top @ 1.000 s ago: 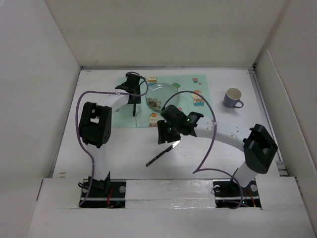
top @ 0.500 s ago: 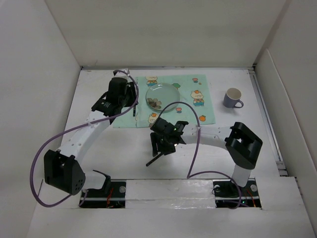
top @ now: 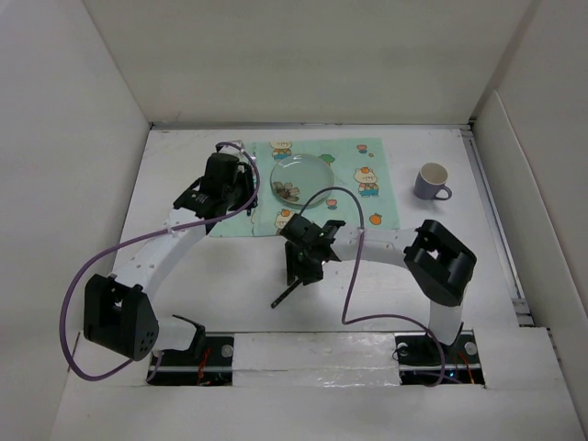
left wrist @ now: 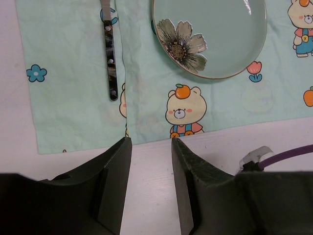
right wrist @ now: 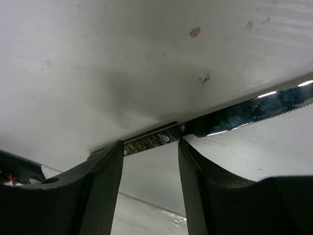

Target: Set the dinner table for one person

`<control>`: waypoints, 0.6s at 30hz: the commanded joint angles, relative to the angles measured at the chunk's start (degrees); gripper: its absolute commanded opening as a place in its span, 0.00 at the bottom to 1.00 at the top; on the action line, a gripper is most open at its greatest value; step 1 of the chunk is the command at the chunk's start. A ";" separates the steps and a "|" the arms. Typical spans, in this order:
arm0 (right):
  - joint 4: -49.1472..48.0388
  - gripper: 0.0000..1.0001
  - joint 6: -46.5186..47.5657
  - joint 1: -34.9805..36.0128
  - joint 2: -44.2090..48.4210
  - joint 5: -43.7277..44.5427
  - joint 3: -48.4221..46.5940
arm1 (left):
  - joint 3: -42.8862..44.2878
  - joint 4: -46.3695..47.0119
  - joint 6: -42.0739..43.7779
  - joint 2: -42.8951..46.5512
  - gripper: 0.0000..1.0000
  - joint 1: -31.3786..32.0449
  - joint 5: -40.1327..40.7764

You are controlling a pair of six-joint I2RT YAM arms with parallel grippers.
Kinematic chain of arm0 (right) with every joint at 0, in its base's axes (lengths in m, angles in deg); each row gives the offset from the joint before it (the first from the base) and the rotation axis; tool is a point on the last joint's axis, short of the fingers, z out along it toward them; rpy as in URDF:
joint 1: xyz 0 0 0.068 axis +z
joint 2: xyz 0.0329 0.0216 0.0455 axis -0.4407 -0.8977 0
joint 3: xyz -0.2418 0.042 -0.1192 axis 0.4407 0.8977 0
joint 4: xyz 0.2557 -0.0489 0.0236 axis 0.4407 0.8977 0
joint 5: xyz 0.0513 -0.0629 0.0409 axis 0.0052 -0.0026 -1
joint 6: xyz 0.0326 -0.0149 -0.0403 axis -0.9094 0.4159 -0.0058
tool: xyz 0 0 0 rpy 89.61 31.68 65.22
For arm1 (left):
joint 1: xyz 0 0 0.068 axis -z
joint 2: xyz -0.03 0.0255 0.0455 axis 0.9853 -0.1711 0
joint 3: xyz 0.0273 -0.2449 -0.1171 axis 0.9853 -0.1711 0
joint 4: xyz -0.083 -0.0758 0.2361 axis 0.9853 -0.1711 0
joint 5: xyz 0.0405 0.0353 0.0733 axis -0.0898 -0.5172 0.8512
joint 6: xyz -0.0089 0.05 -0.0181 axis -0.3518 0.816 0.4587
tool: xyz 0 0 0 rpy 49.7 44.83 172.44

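Big white dinner table (top: 234,285) fills the floor of the box, walled on three sides, with bare room along its left side and near strip. The green placemat (top: 363,156) sits toward the far edge, its left part hidden under the left arm. The plate (top: 301,172) is on it, its far rim cut off in the left wrist view. The mug (top: 430,181) stands alone, well off to the right, open table around it. The knife (top: 283,296) lies on bare table below the placemat, its blade end hidden overhead by the right gripper (right wrist: 150,147), fingers spread, straddling the handle. The left gripper (left wrist: 150,142) hovers at the placemat's near edge, fingers apart, empty. A cutlery handle (left wrist: 109,54) lies left of the plate, its top cropped.
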 commanded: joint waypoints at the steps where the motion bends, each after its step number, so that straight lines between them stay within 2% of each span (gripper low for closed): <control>1: 1.49 0.51 0.86 -0.06 -1.43 5.33 -3.10 | 1.06 0.95 0.33 1.32 0.35 -0.33 -0.11; 9: 7.46 0.37 3.14 1.78 -2.14 13.86 -1.35 | 2.20 0.87 1.21 1.50 0.35 -0.33 1.21; 11: 8.61 0.41 3.58 2.31 -1.70 16.14 -0.82 | 2.20 0.78 1.30 1.50 0.35 -0.33 1.38; 13: 10.01 0.51 4.37 2.31 -0.82 16.94 -0.38 | 2.03 0.95 1.38 1.32 0.35 -0.33 1.47; 18: 11.77 0.53 5.60 4.15 0.85 16.24 -1.43 | 2.55 1.31 1.12 0.45 0.35 -0.33 1.38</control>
